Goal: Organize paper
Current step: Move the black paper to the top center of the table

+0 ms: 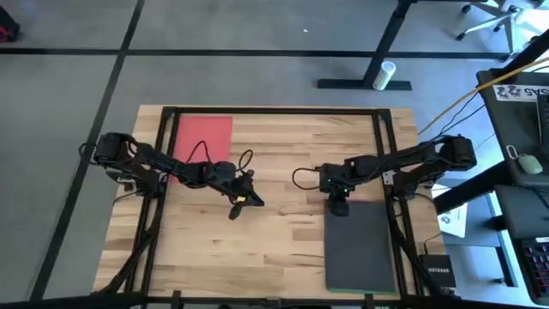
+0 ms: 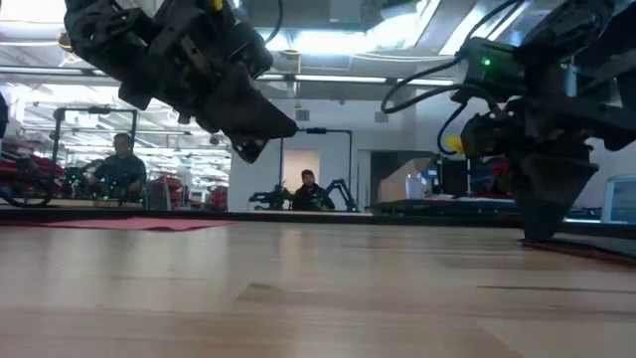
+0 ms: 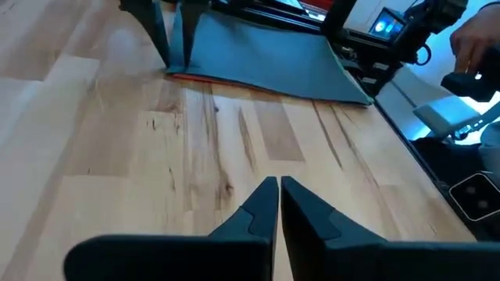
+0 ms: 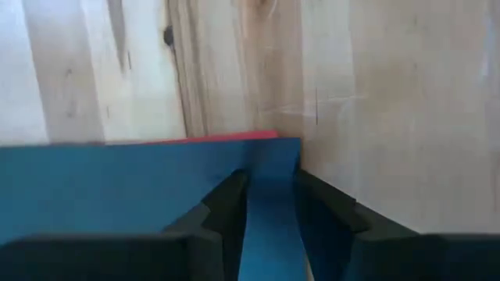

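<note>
Now right gripper [image 1: 337,209] on paper [image 1: 360,245]

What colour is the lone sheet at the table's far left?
Red sheet, clearest in the high view.

Two dark jointed arms, looping black cables, tapered black fingers, green indicator light.

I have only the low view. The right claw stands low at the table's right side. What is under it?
Observer: The right claw is at the far left corner of a stack of paper, open, with its fingers on the top sheet.
Operator: Is it only one sheet?
Observer: No. The edge of a red sheet shows under the top one.
Operator: And the left claw?
Observer: The left claw is shut and empty, over bare wood.
</note>
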Available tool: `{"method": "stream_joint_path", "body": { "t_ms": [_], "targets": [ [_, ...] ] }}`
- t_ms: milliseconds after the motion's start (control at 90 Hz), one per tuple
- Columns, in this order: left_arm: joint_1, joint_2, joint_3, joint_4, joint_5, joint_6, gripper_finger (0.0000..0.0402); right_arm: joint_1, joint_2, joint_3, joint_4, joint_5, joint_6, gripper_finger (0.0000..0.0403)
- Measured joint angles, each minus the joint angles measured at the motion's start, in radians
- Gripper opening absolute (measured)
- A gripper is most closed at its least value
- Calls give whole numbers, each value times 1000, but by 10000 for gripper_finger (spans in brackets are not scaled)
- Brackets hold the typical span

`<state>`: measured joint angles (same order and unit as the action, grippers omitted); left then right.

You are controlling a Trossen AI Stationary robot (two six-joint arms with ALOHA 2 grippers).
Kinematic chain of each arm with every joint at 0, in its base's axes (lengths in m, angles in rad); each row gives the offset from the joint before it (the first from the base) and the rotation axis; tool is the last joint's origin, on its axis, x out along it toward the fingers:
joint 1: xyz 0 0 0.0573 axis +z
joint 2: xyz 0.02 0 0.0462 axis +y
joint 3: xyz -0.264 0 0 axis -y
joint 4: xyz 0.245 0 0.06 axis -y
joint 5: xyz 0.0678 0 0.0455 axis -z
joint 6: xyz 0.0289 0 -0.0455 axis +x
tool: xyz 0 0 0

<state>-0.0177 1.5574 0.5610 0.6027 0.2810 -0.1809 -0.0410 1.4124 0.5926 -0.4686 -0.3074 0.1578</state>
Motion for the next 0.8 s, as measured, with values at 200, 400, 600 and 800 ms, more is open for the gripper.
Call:
{"method": "stream_joint_path", "body": {
  "t_ms": [200,400,600,800],
  "targets": [
    [0,0,0,-1,-1,4,0,0,0,0,0,0,0,95],
    [0,0,0,-16,-13,4,0,0,0,0,0,41,-12,95],
    [0,0,0,-17,-23,5,0,0,-1,1,4,223,-13,95],
    [0,0,0,-16,-23,5,0,0,-1,1,64,404,-15,95]
  ]
}}
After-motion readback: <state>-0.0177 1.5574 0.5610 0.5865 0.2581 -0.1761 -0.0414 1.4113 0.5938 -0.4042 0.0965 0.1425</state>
